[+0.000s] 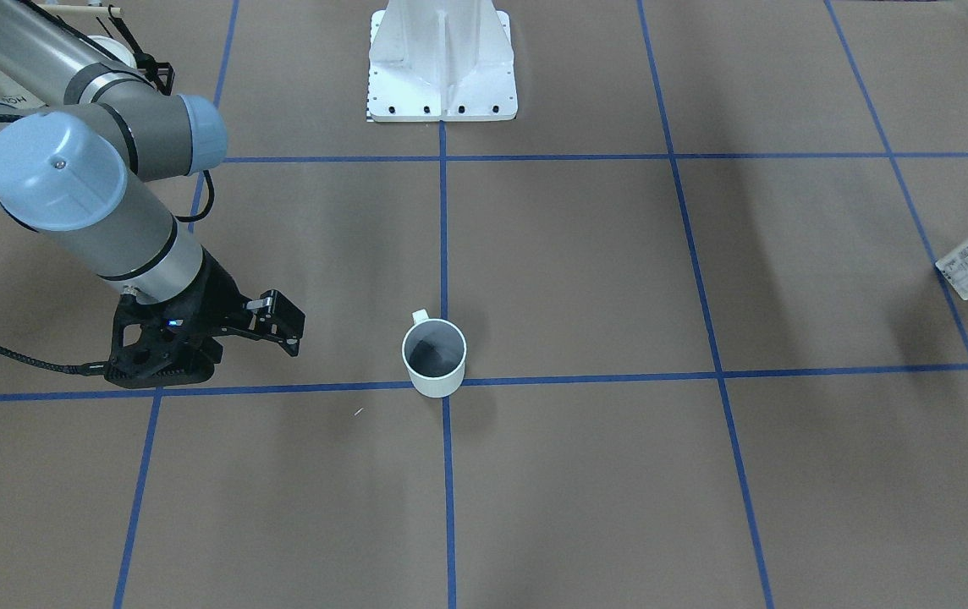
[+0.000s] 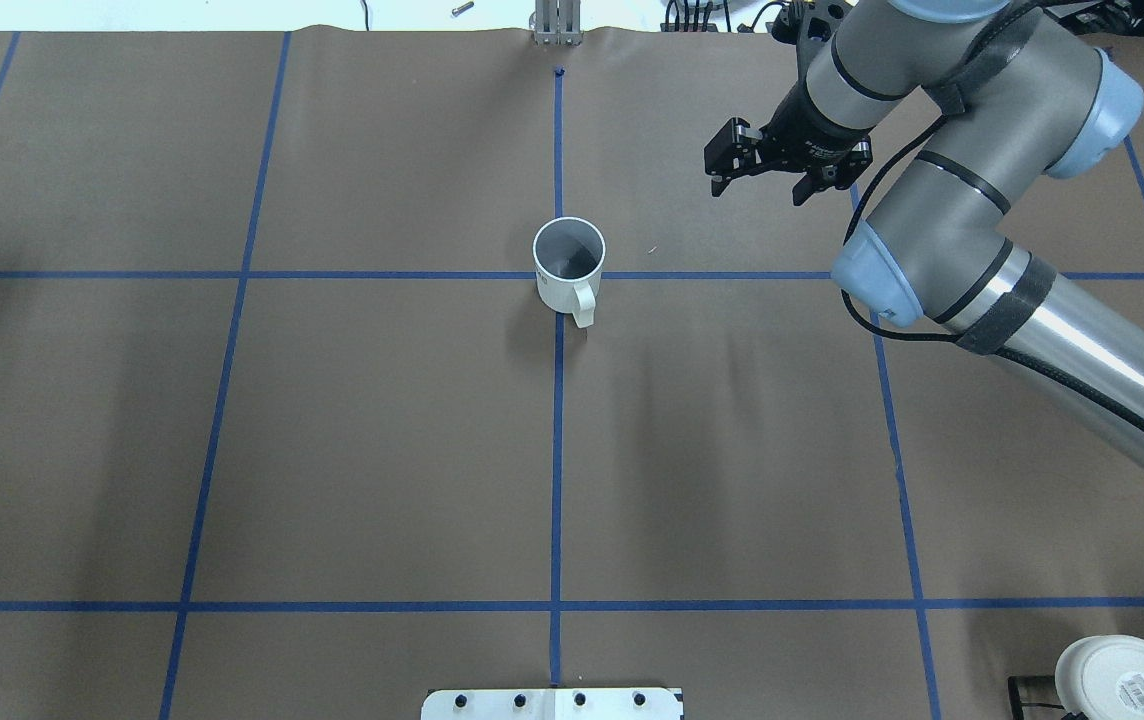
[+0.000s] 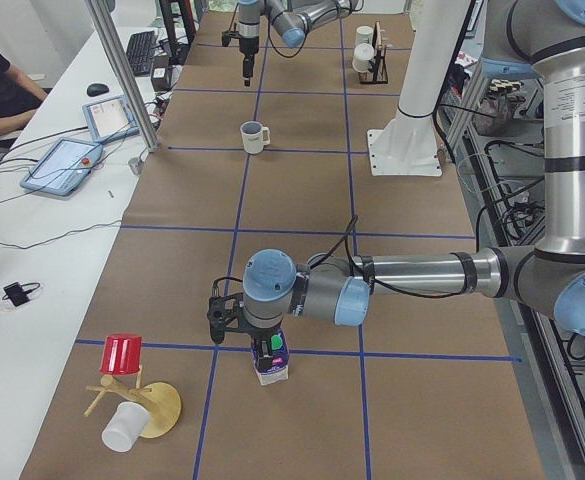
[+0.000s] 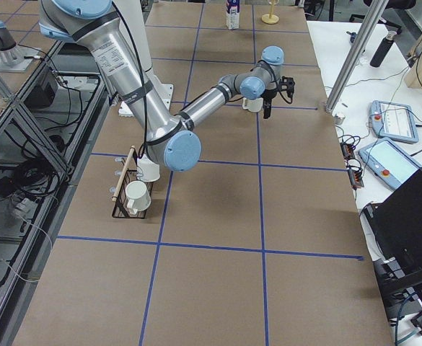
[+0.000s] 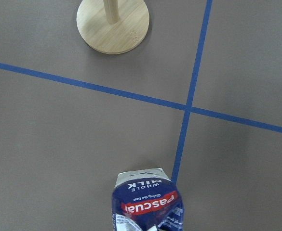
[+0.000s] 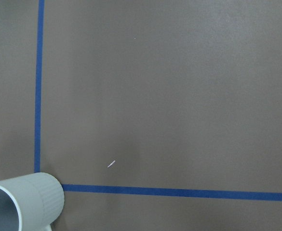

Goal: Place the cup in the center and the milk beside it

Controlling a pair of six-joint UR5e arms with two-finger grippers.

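Brown paper covers the table (image 2: 382, 450), gridded with blue tape (image 2: 382, 274). I see the cup (image 2: 568, 262) upright on the central crossing and the milk (image 3: 272, 372) well apart at the left end. Near the cup the right gripper (image 2: 757, 192) hangs spread and empty. Over the milk sits the left gripper (image 3: 264, 345), and I cannot tell its grip.

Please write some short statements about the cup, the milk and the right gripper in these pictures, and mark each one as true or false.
1. The cup stands upright on a crossing of blue tape lines. True.
2. The right gripper is shut on the cup. False: the right gripper is open and apart from the cup, off to its side.
3. The milk stands right beside the cup. False: the milk is far from it, off on the robot's left side.
4. A red cup sits on a wooden stand near the milk. True.
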